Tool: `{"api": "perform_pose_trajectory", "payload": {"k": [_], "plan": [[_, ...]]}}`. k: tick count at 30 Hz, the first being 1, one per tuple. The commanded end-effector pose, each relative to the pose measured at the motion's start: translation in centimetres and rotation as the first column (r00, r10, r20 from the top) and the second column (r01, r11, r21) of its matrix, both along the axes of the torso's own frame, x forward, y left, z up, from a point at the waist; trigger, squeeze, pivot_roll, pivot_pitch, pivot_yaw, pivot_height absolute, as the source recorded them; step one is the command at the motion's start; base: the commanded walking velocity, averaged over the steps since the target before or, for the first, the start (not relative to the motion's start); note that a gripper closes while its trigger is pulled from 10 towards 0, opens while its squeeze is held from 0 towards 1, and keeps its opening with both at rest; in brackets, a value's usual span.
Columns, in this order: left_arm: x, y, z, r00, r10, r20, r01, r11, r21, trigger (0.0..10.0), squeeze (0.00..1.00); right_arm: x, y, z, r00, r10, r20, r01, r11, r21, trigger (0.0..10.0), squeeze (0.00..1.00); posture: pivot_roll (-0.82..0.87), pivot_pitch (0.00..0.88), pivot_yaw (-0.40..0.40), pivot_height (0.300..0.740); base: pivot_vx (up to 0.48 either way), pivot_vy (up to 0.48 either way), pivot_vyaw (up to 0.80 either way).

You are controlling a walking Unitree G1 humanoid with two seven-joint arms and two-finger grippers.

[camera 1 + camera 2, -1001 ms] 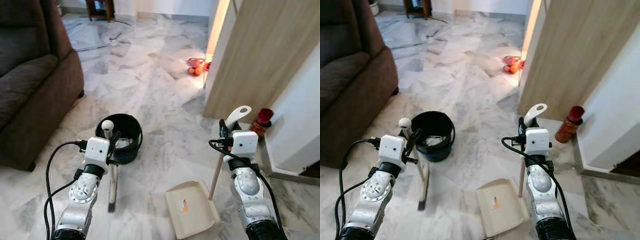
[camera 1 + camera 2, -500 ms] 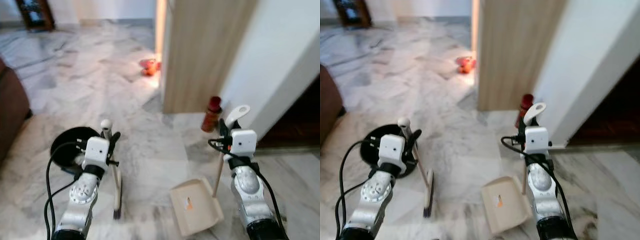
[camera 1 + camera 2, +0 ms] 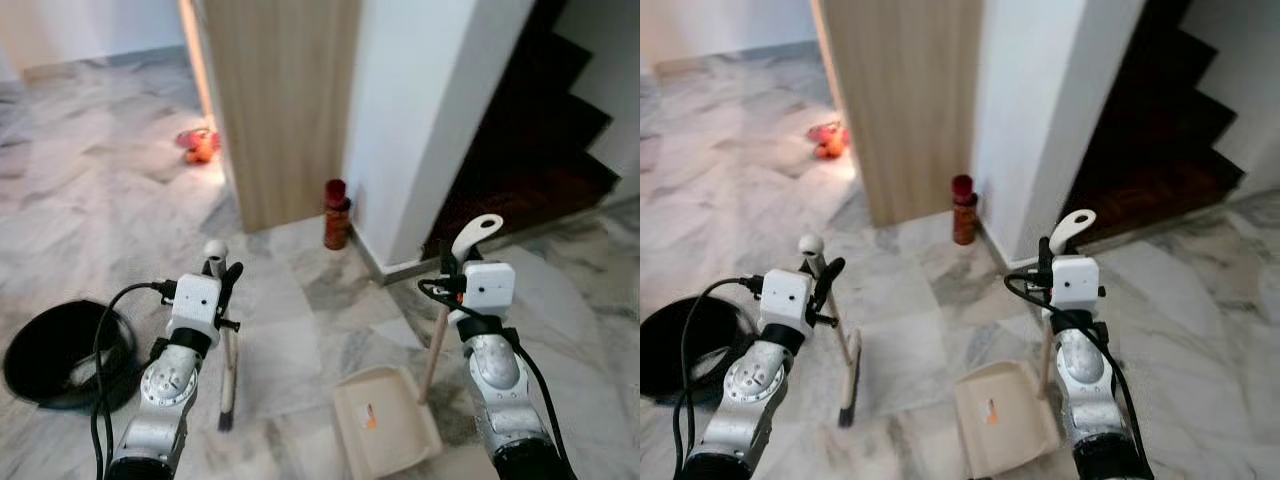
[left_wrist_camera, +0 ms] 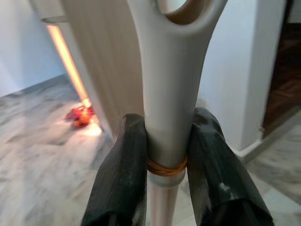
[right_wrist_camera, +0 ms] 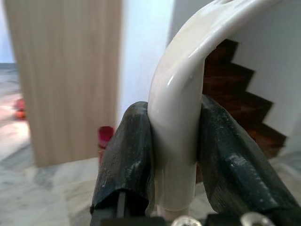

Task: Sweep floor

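Standing on marble floor [image 3: 300,340]: left gripper [image 4: 165,155], fingers clamped on the cream handle of a small broom [image 3: 226,370], brush head resting on the tiles, stick leaning slightly. Right gripper [image 5: 174,155], fingers closed round the curved white grip of a dustpan [image 3: 385,430], wooden stick upright, beige pan flat on the floor, near, between the two arms. Black bucket [image 3: 55,350], far left. Red bottle [image 3: 335,215], beside the white wall corner. Wooden panel [image 3: 280,100] behind. Dark stairs [image 3: 540,130], far right. Orange toy [image 3: 198,145], far left of panel.
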State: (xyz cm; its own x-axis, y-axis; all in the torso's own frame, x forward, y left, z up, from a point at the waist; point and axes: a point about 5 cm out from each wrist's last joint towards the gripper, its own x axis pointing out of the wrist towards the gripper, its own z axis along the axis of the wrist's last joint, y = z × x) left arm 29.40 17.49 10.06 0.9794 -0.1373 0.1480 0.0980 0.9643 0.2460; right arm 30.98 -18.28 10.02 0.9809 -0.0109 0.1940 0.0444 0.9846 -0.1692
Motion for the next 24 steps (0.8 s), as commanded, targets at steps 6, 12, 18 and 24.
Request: {"api": "perform_pose_trajectory", "payload": {"k": [6,12,18,24], "plan": [[0.25,0.14,0.66,1.0,-0.001,0.029,0.0,1.0,0.016,10.0,0.0,0.27,-0.04,0.88,0.999,-0.012,0.033,0.012,1.0,0.004,10.0,0.0,-0.01,0.089,-0.001,0.74,0.0,0.0,-0.8],[0.3,0.12,0.68,1.0,-0.002,0.029,0.002,1.0,0.009,10.0,0.0,0.32,0.02,1.04,0.999,-0.019,0.038,0.018,1.0,0.012,10.0,0.0,-0.02,0.09,0.001,0.74,0.0,-0.194,-0.8],[0.28,0.07,0.7,1.0,-0.003,0.03,0.002,1.0,0.015,10.0,0.0,0.23,0.02,0.94,0.999,-0.023,0.034,0.022,1.0,0.014,10.0,0.0,-0.02,0.093,0.001,0.74,0.0,0.0,-0.8],[0.28,0.07,0.7,1.0,-0.001,0.03,0.001,1.0,0.012,10.0,0.0,0.2,0.08,0.88,0.999,-0.024,0.032,0.024,1.0,0.015,10.0,0.0,-0.02,0.091,-0.001,0.74,0.0,0.0,-0.8]]}}
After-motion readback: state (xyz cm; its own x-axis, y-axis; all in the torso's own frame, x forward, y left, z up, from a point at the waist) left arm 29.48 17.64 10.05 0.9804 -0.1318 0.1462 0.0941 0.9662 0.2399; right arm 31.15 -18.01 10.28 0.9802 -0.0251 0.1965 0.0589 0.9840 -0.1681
